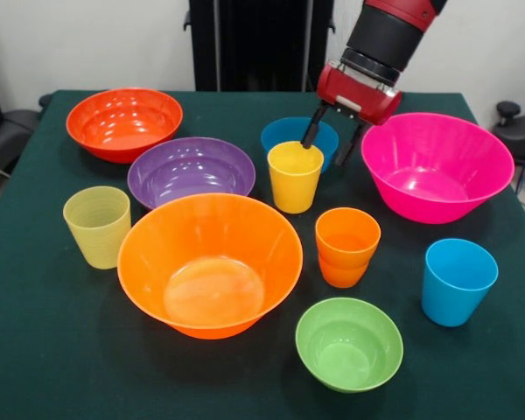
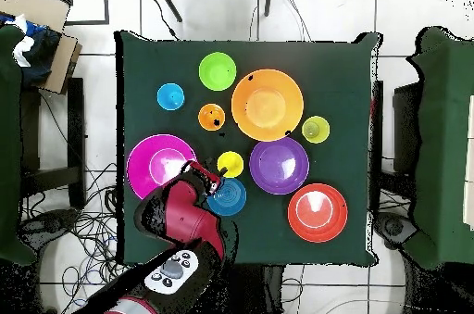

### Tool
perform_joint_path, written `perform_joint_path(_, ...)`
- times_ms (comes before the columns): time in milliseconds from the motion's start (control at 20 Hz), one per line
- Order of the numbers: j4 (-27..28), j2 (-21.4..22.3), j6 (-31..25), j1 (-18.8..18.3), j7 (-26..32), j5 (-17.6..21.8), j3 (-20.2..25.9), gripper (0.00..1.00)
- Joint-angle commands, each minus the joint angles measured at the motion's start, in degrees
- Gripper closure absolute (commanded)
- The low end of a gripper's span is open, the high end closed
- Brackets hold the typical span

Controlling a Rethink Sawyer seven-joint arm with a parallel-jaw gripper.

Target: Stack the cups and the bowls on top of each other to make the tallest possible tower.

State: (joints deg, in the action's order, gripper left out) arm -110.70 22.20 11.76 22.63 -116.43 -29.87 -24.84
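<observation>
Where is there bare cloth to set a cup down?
Free: the front strip beside the green bowl, below the ribbed cup, and the corner past the blue cup. Crowded: the middle, where the hand hangs by the yellow cup, blue bowl and purple bowl.

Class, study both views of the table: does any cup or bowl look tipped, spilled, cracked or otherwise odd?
Nothing stands out. Every cup and bowl stands upright, mouth up and empty, none stacked. The open gripper hangs above the blue bowl, just behind the yellow cup.

The yellow cup (image 1: 294, 176) and fingers (image 1: 311, 128) hide much of the blue bowl (image 1: 290, 133).
</observation>
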Motion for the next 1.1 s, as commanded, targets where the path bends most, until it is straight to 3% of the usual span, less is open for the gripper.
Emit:
perform_joint_path(50,2.3,-0.6,-6.1,0.0,-9.6,-1.9,5.2,0.0)
perform_joint_path(800,8.0,-9.2,5.3,-5.8,-10.2,1.2,10.0,0.0)
perform_joint_path(1100,9.3,-10.1,5.1,-5.6,-9.5,0.5,9.8,0.0)
